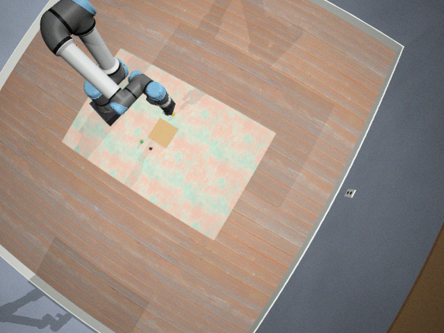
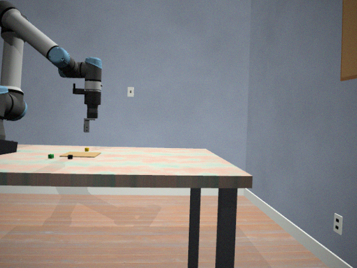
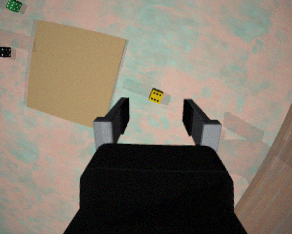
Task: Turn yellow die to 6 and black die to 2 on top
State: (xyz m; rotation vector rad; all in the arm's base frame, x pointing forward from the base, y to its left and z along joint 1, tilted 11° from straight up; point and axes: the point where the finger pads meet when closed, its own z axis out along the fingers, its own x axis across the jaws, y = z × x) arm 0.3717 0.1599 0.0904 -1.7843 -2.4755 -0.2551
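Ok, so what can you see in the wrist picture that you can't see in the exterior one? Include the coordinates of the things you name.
Only wrist: the dots on top of the yellow die (image 2: 87, 149) (image 3: 156, 95), and both fingers of the open tool (image 2: 87, 131) (image 3: 156, 109), standing apart.

Only exterior: table legs (image 2: 227, 226), blue walls (image 2: 183, 58) and wall sockets (image 2: 338, 224).

Both: the yellow die, green die (image 1: 141, 141) (image 2: 51, 156) (image 3: 14, 5), black die (image 1: 150, 148) (image 2: 70, 156) (image 3: 5, 52) and tan mat (image 1: 163, 133) (image 2: 80, 155) (image 3: 77, 72).
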